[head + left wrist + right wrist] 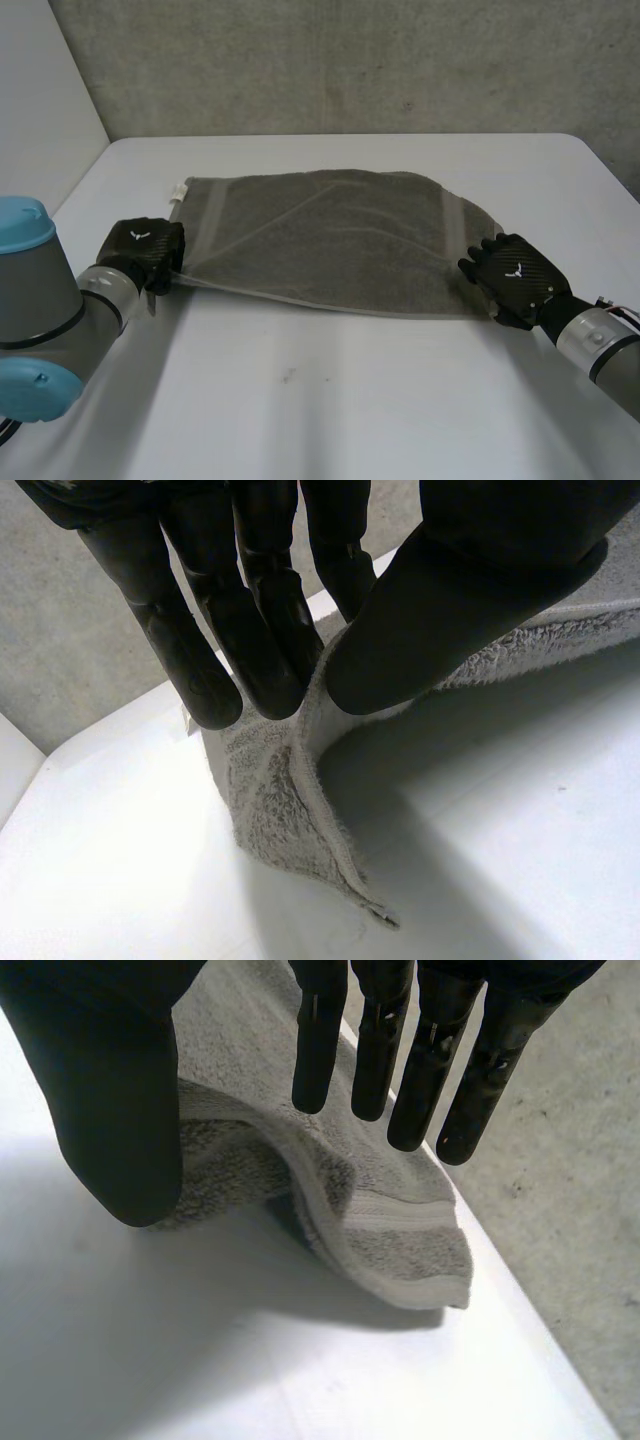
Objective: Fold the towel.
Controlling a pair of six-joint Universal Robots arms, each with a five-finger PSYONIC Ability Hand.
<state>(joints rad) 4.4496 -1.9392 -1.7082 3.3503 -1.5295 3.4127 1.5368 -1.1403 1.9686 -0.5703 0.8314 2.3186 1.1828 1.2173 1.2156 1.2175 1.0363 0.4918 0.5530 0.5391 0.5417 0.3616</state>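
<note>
One towel (330, 240), spread on the table (330, 400), looks unfolded. Your left hand (148, 250) pinches its near left corner, your right hand (515, 275) is at its right end; halving remains.

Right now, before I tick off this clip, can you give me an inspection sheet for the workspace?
Surface: white table, one small dark speck in front of the towel.
Job's things: grey towel spread out lengthwise between the hands, creased, not yet folded.
Clutter: nothing seen.
Hands: left hand pinches the towel's edge by the near left corner between thumb and fingers, lifting it off the table; right hand is at the towel's right end, grip unclear.
Cables: nothing seen lying on the table.
Surroundings: grey concrete wall behind the table.
</note>
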